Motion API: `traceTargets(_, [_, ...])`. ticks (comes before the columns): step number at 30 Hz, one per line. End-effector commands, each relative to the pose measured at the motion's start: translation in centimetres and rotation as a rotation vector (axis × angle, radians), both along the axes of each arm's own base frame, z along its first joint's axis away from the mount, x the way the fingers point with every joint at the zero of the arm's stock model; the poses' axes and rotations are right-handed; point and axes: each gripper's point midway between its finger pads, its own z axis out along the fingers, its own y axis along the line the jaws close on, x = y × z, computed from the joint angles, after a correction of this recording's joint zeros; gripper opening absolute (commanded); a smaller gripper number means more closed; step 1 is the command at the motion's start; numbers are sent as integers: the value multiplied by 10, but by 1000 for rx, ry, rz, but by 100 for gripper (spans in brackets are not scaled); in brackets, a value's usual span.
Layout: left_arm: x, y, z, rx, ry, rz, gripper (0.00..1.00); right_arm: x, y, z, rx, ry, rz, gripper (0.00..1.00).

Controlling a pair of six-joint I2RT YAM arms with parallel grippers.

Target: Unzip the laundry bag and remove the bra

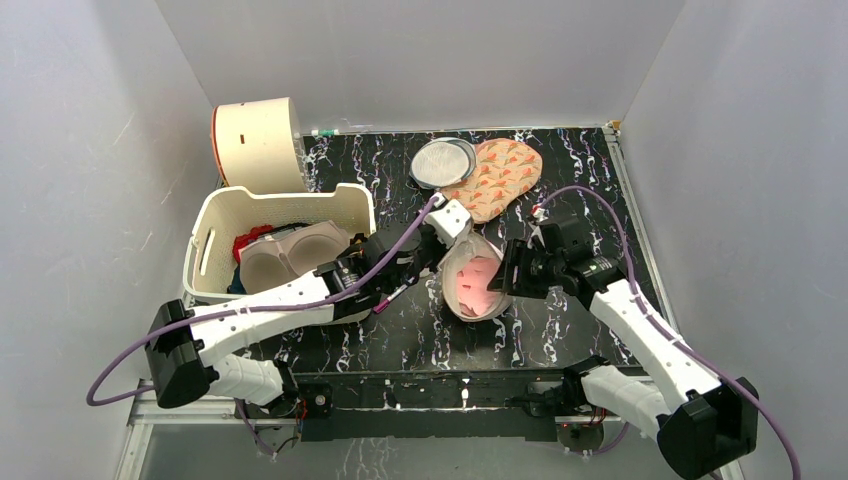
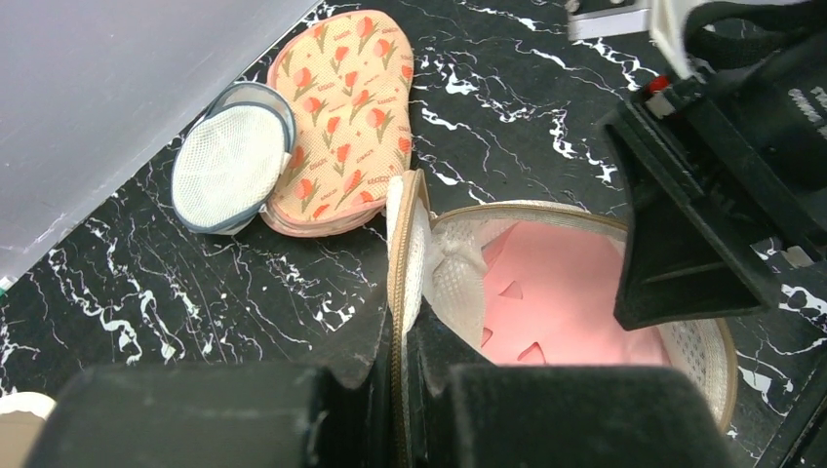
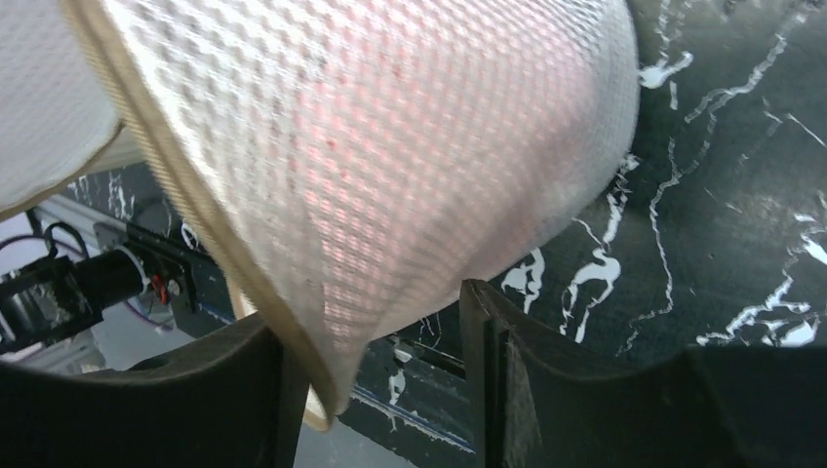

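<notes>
The left pincer [image 2: 400,390] clamps the laundry bag [image 2: 449,278] by its zipper rim; the right pincer [image 3: 380,322] straddles its mesh (bite unclear from here). Pinching the bra [image 2: 556,292] through it would trap it inside.

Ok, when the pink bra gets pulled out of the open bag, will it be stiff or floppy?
Probably floppy: the bra lies creased and folded inside the bag. Likely light, since the thin mesh holds its dome shape around it. It may drag the light bag along.
</notes>
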Motion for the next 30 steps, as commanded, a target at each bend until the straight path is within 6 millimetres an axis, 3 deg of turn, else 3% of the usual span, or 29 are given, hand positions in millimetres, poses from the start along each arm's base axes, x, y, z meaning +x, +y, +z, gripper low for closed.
traceTargets(1, [11, 2, 20, -42, 15, 40, 0, 4, -12, 1, -18, -43, -119, 51])
traceTargets(4, [14, 2, 21, -58, 43, 39, 0, 0, -17, -8, -24, -24, -153, 51])
traceTargets(8, [20, 7, 21, -59, 54, 56, 0, -6, -23, -19, -43, -5, -184, 33])
traceTargets(12, [33, 18, 17, -28, 44, 129, 5, -8, -29, -24, -55, -30, -201, 32])
traceTargets(15, [47, 29, 10, 3, 46, 199, 6, -9, -31, -28, -59, -42, -209, 32])
traceTargets(18, [65, 36, -16, 54, 88, 267, 7, -8, -37, -25, -83, -54, -223, 26])
traceTargets(22, [83, 49, -30, 87, 136, 350, 8, -8, -44, -22, -115, -70, -235, 25])
traceTargets(24, [89, 56, -34, 126, 119, 391, 19, -7, -42, -19, -97, -86, -236, 24])
traceTargets(28, [93, 66, -30, 159, 77, 431, 59, -6, -41, -14, -90, -103, -233, 21])
traceTargets(30, [89, 62, -17, 135, 56, 408, 74, -5, -35, -9, -63, -116, -202, 19])
